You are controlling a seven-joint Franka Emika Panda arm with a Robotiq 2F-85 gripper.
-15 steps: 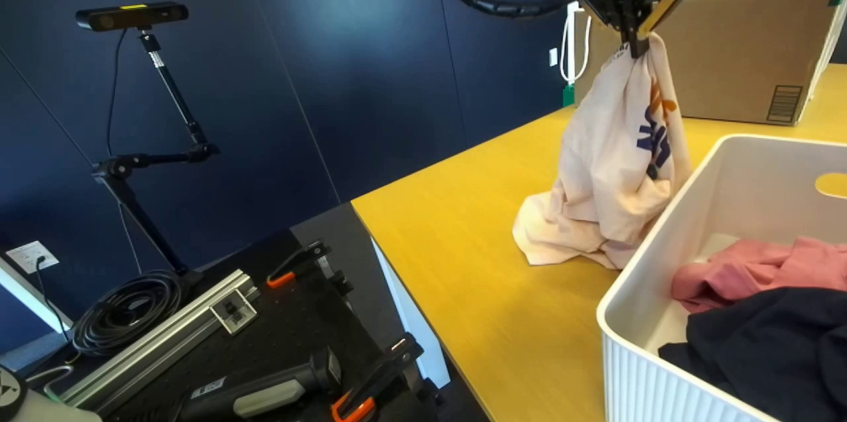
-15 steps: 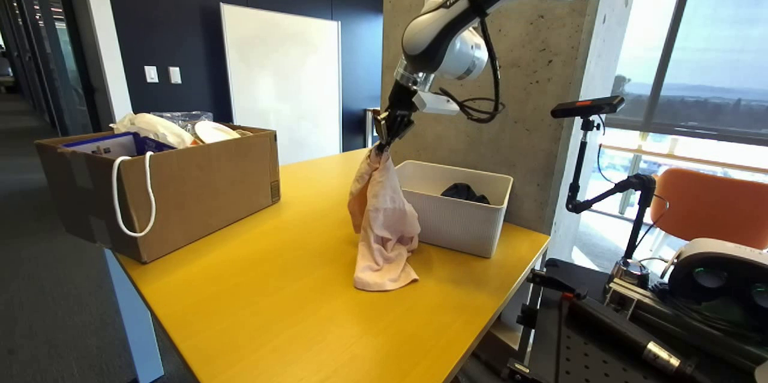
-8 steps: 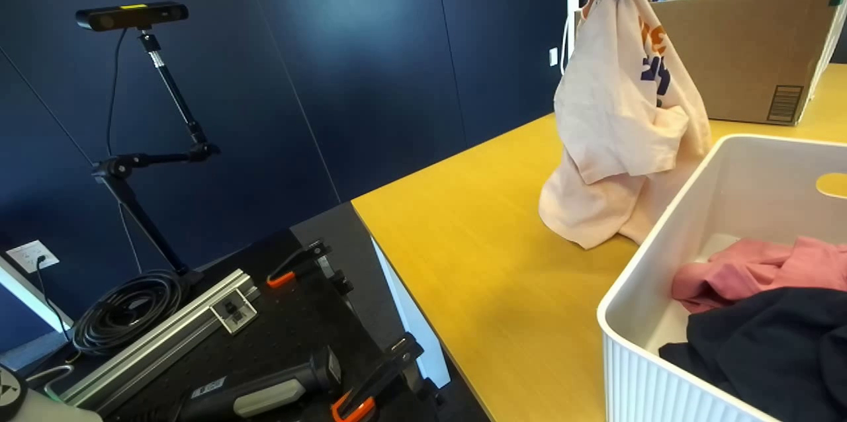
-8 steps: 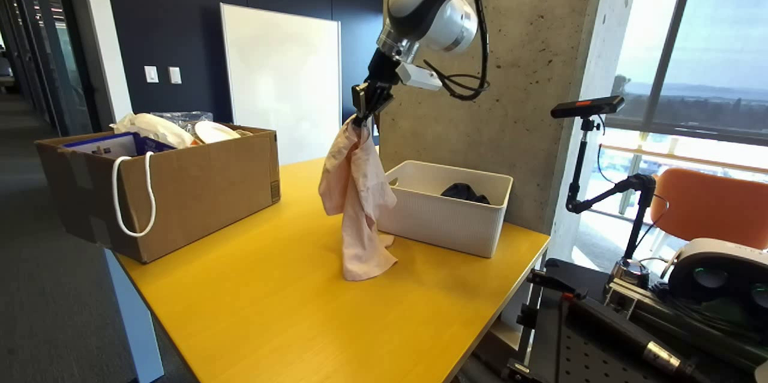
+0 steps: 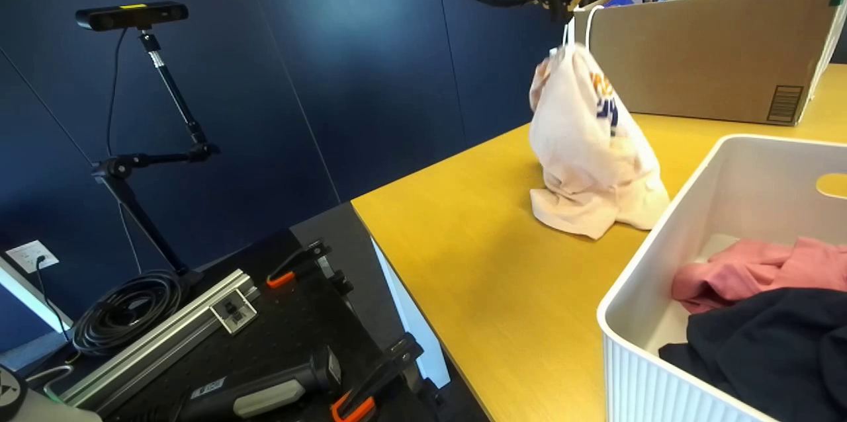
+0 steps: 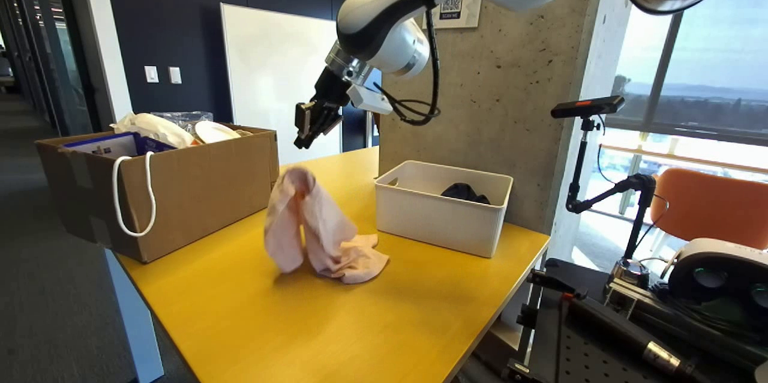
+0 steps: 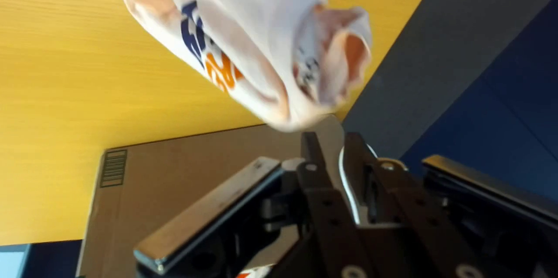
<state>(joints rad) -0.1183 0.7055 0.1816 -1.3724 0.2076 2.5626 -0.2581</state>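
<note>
Jaws slightly parted, the hand (image 7: 332,142) hangs above and clear of the pale pink cloth (image 6: 327,232), which slumps on the table (image 6: 288,323) between the cardboard box (image 6: 210,191) at left and the white bin (image 6: 441,224) at right in an exterior view.

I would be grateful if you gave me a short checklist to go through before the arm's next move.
1. Gripper open: ok, its jaws stand slightly apart.
2. Gripper free of the pale pink cloth: ok, a gap shows between them in an exterior view.
3. The pale pink cloth flat on the table: not ok, its bunched top stands up above it.
4. The pale pink cloth clear of the white bin: cannot tell, they look close in both exterior views.
5. The white bin upright: ok, with a rose cloth and a dark cloth inside.
</note>
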